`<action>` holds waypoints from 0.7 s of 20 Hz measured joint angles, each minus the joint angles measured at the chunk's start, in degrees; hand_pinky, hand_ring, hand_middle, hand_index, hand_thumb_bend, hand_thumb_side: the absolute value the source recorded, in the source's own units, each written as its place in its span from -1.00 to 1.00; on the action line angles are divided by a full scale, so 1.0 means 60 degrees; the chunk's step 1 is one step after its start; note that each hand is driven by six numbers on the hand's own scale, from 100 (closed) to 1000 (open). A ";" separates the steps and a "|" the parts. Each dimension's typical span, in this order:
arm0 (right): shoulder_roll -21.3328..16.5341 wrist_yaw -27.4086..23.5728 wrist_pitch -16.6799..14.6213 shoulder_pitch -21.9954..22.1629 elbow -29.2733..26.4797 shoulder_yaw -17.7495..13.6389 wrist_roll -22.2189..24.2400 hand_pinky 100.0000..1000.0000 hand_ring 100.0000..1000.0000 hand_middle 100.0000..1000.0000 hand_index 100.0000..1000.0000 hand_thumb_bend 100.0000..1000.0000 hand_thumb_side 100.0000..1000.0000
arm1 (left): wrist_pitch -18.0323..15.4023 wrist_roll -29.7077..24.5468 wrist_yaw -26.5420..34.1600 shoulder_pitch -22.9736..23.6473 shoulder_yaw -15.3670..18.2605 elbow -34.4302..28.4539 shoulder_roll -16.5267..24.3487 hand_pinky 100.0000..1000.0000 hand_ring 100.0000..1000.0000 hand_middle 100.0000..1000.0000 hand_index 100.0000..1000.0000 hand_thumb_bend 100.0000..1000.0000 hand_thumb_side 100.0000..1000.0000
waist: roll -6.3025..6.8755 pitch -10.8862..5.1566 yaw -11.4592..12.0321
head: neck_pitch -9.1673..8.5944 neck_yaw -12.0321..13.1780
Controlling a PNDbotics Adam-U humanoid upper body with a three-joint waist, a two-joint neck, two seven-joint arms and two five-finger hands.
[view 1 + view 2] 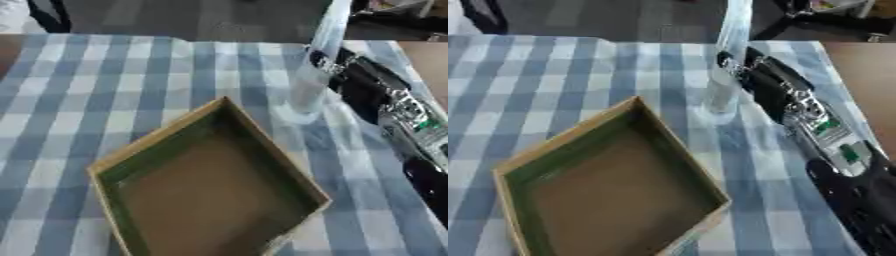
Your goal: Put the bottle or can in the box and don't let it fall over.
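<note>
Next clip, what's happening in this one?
The robot's right hand has reached in from the right and is at a clear plastic bottle that stands upright on the blue checked tablecloth, just beyond the far corner of the open box. Whether the fingers are closed round the bottle cannot be made out. The box holds nothing yet, so the bottle has still to go in. The left hand is out of view.

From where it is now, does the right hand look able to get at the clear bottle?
Probably yes. The right hand is already beside the clear bottle, which stands upright on the checked tablecloth beyond the box. Nothing lies between them, though contact cannot be made out.
</note>
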 measured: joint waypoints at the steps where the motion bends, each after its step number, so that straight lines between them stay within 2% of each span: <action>1: -0.0005 -0.0035 0.0001 -0.0018 0.0000 -0.0002 -0.0002 1.00 1.00 1.00 0.96 -1.00 -0.04 | 0.0004 -0.0007 0.0001 -0.0013 -0.0016 0.0000 -0.0026 1.00 1.00 1.00 0.29 -1.00 0.03 | -0.0001 0.0021 0.0031 | -0.0027 -0.0025; 9: -0.0083 -0.0168 -0.0025 -0.0104 0.0004 -0.0055 -0.0025 1.00 1.00 1.00 0.88 -1.00 -0.06 | 0.0037 -0.0082 0.0010 -0.0111 -0.0044 -0.0007 -0.0085 1.00 1.00 1.00 0.29 -1.00 0.03 | -0.0076 0.0155 0.0239 | -0.0043 -0.0136; 12: -0.0085 -0.0161 -0.0033 -0.0118 0.0004 -0.0056 -0.0022 0.92 0.86 1.00 0.80 -1.00 -0.04 | 0.0042 -0.0095 0.0010 -0.0155 -0.0045 -0.0012 -0.0130 1.00 1.00 1.00 0.29 -1.00 0.03 | -0.0112 0.0165 0.0286 | -0.0043 -0.0152; 14: -0.0085 -0.0154 -0.0041 -0.0138 0.0004 -0.0056 -0.0005 0.82 0.77 1.00 0.74 -1.00 -0.11 | 0.0046 -0.0111 0.0010 -0.0159 -0.0046 -0.0019 -0.0152 1.00 1.00 1.00 0.28 -1.00 0.03 | -0.0119 0.0171 0.0318 | -0.0043 -0.0161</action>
